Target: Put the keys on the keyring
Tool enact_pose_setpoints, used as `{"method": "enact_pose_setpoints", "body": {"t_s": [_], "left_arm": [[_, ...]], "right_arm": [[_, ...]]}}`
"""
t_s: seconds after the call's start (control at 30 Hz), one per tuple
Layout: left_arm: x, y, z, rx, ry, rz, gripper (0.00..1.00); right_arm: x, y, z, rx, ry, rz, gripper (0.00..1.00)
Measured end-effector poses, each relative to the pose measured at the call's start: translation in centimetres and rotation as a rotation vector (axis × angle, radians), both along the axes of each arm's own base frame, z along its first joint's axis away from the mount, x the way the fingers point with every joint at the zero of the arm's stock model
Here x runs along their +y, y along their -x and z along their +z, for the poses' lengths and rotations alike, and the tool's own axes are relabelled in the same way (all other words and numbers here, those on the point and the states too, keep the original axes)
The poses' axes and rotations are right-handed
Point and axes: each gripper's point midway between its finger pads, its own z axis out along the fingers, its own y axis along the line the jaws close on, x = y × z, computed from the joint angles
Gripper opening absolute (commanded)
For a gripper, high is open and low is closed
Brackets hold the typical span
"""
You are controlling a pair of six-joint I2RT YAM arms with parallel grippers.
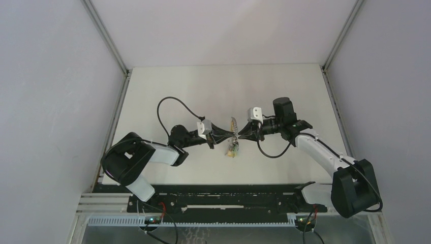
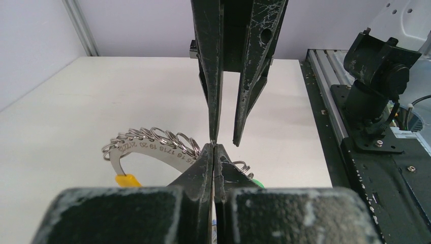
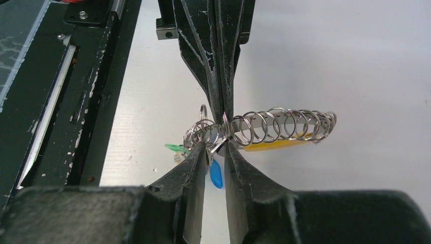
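Table (image 1: 167, 86): white, matte top, rectangular, running from the near rail to the far wall.
Far wall (image 1: 223, 25): plain pale grey panel.
Left wall (image 1: 51, 76) and right wall (image 1: 386, 61): the same grey, closing in both sides of the table.
Corner posts: silvery metal, one at far left (image 1: 104, 35), one at far right (image 1: 343, 35), both slanting up out of view.
Mounting rail (image 1: 223, 201): black, across the near edge.
Slotted strip (image 1: 203, 220): white, nearer than the rail, parallel to it.
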Motion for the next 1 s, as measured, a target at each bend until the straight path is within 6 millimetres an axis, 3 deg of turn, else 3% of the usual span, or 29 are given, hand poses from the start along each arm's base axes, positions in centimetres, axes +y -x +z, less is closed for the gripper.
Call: {"method": "enact_pose_setpoints", "body": {"t_s": [0.47, 1.0], "left_arm": [[0.0, 0.0, 0.0, 0.002, 0.001, -0.001, 0.00], [-0.1, 0.3, 0.3, 0.001, 0.008, -0.009, 0.00]], "right_arm": [[0.9, -0.8, -0.1, -0.036, -0.033, 0.035, 0.19], [1.5, -0.2, -0.9, -0.005, -0.041, 0.086, 0.12]]}}
